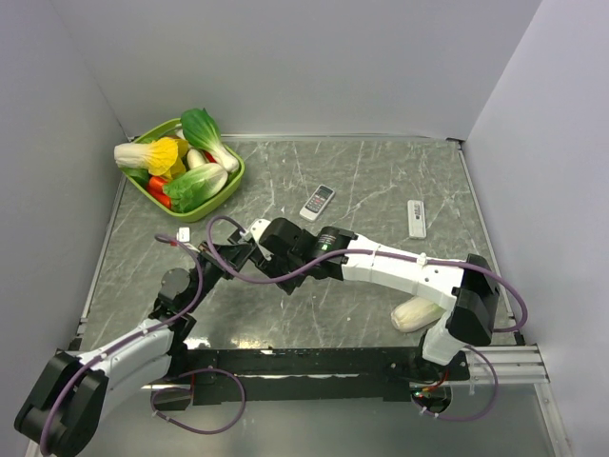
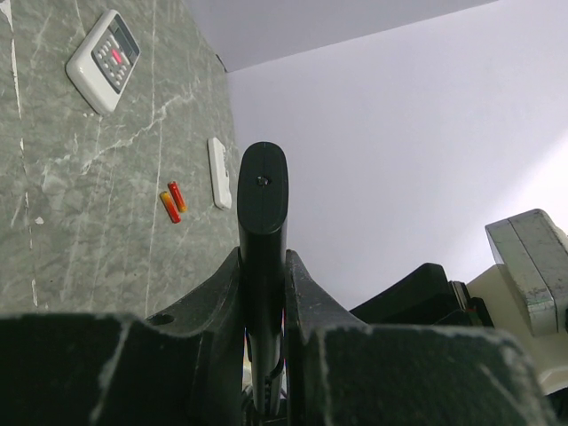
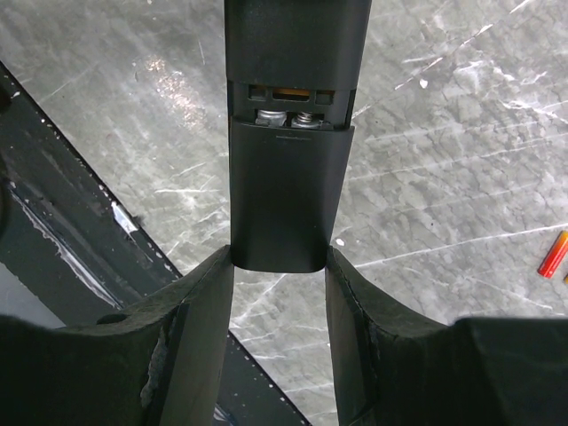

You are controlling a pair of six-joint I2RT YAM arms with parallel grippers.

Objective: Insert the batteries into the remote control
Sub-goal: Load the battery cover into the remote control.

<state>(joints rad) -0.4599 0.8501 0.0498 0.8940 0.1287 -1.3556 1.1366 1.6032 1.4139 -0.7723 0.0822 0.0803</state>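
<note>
A black remote control [image 2: 263, 204] stands edge-on between the fingers of my left gripper [image 2: 263, 266], which is shut on it. In the right wrist view its back faces the camera. The battery cover [image 3: 287, 204] sits slid partly back, and silvery battery ends and a spring [image 3: 284, 117] show in the gap. My right gripper [image 3: 280, 257] pinches the cover's near end from both sides. Both grippers meet over the table's left middle, the left gripper [image 1: 217, 255] beside the right gripper [image 1: 259, 233]. Two orange-red batteries [image 2: 173, 201] lie loose on the table; one battery [image 3: 552, 253] shows at the right edge.
Two white remotes lie farther back, one remote [image 1: 318, 201] near the middle and another remote [image 1: 416, 218] to the right. A green basket [image 1: 233, 181] of toy vegetables stands at the back left. A pale cabbage [image 1: 416, 314] lies by the right arm's base. A small white piece [image 1: 183, 233] lies left.
</note>
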